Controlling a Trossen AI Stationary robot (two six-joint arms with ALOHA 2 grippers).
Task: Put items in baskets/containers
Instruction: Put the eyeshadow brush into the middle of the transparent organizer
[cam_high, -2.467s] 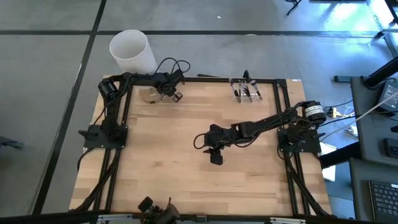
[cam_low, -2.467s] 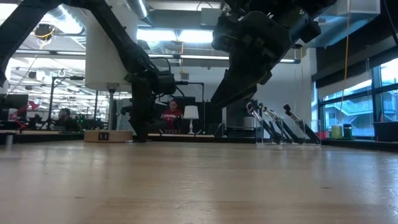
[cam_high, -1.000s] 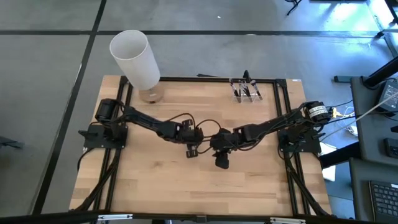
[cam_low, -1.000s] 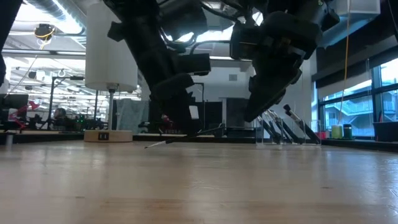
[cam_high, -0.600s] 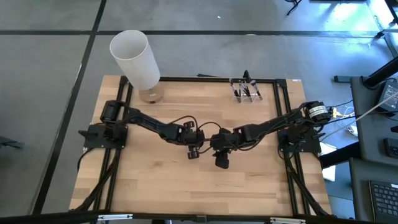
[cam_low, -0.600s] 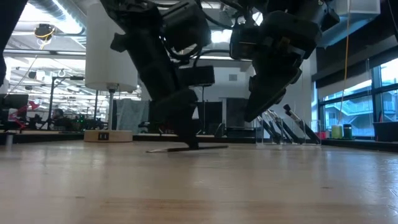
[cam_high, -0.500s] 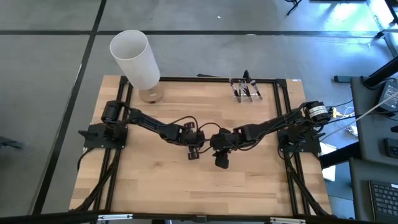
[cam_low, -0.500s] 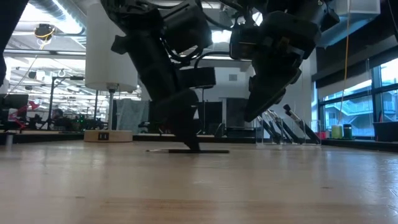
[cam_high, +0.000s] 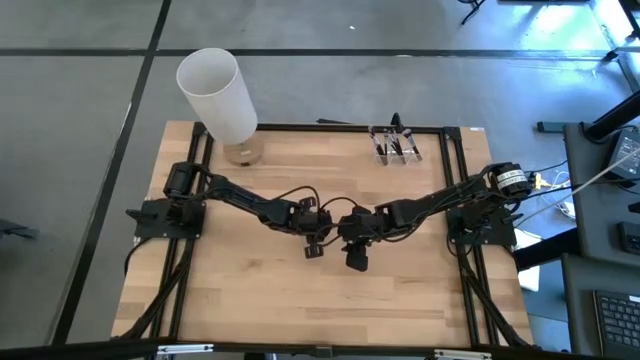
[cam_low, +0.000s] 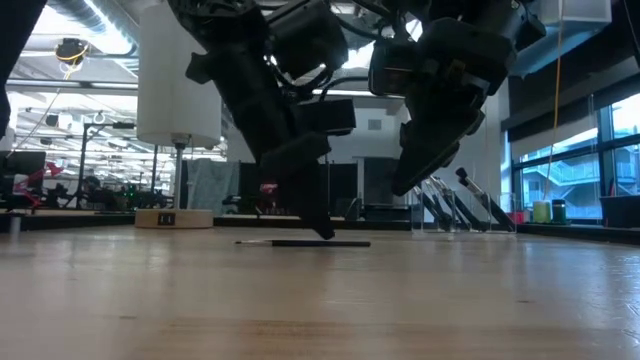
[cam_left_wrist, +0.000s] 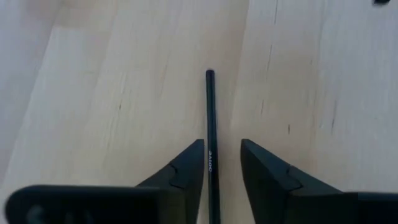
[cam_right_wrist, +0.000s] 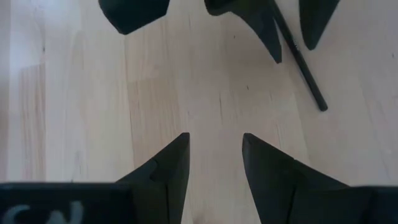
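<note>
One thin black makeup brush (cam_low: 300, 242) lies flat on the wooden table at its middle; its handle (cam_left_wrist: 210, 106) runs between the open fingers of my left gripper (cam_left_wrist: 222, 144), which reaches down over it (cam_high: 318, 243). My right gripper (cam_high: 356, 258) hangs open just to the right of it, above bare wood (cam_right_wrist: 216, 138), and sees the brush (cam_right_wrist: 305, 68) ahead. The clear holder (cam_high: 397, 146) stands at the far edge with several brushes leaning in it (cam_low: 450, 205). My left gripper stands astride the brush's handle (cam_left_wrist: 212, 163), slanting down from above, with the fingers lying along it. The handle lies close beside one finger (cam_left_wrist: 194, 163); whether that finger touches it I cannot tell. The whole brush rests on the table.
A tall white cylinder (cam_high: 215, 95) stands on a small wooden base (cam_low: 172, 218) at the far left corner. A black frame (cam_high: 300, 127) borders the table. The two grippers are close together at the middle. Bare wood spreads toward the near edge (cam_high: 320, 310).
The left gripper has come down to the table's middle and shifted slightly toward the right gripper. The brush, tilted with one end raised a second ago, now lies flat on the wood. The right arm has shifted a little.
</note>
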